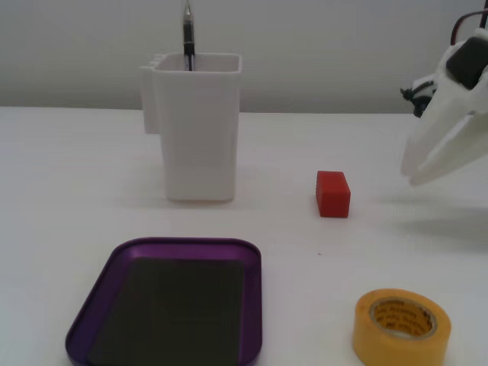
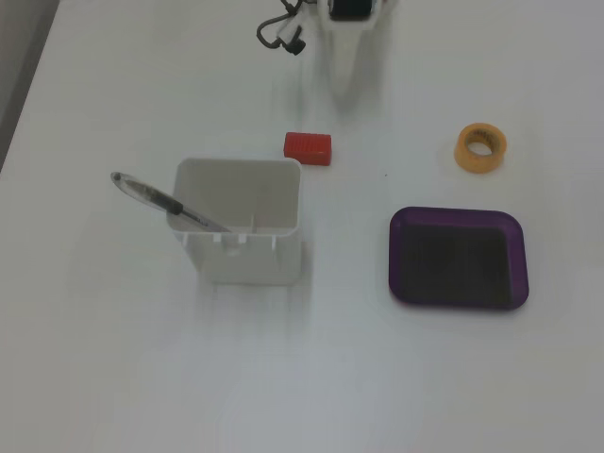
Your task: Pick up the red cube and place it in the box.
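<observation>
The red cube [image 1: 333, 194] sits alone on the white table [image 1: 76, 175], touching nothing; in a fixed view from above [image 2: 308, 148] we see it just beyond the far rim of the tall white container [image 2: 242, 231] and well apart from the box [image 2: 459, 259]. The box, a shallow purple tray with a dark floor, lies empty nearer the camera in the low fixed view [image 1: 169, 303], off to the cube's left. The white container [image 1: 197, 126] stands upright with a pen [image 2: 160, 200] leaning out of it. A yellow tape roll [image 1: 402, 327] rests on the table to the right of the tray in the low view, and near the tray's far right corner from above [image 2: 481, 147].

The gripper [image 1: 412, 169] hangs above the table to the right of the cube, clear of it and carrying nothing. Its white fingers [image 1: 450, 145] blur into one pale shape against the table, and they are closed. From above, only part of the arm [image 2: 357, 38] shows at the top edge.
</observation>
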`<move>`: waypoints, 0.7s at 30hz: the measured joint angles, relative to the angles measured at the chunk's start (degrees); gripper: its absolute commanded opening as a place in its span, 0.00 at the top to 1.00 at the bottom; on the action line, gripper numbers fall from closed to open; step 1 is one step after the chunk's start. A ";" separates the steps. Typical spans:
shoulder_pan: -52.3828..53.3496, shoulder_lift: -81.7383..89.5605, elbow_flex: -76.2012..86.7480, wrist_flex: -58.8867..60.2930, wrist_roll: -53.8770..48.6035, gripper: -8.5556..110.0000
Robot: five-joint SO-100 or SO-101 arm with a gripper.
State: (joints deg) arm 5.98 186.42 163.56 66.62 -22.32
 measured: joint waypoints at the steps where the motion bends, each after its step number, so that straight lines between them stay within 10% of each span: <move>1: 0.09 -1.32 -1.32 0.00 0.00 0.90; 21: 0.18 -82.97 -56.34 6.24 2.99 0.75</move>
State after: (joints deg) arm 6.15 103.45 107.23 72.86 -19.34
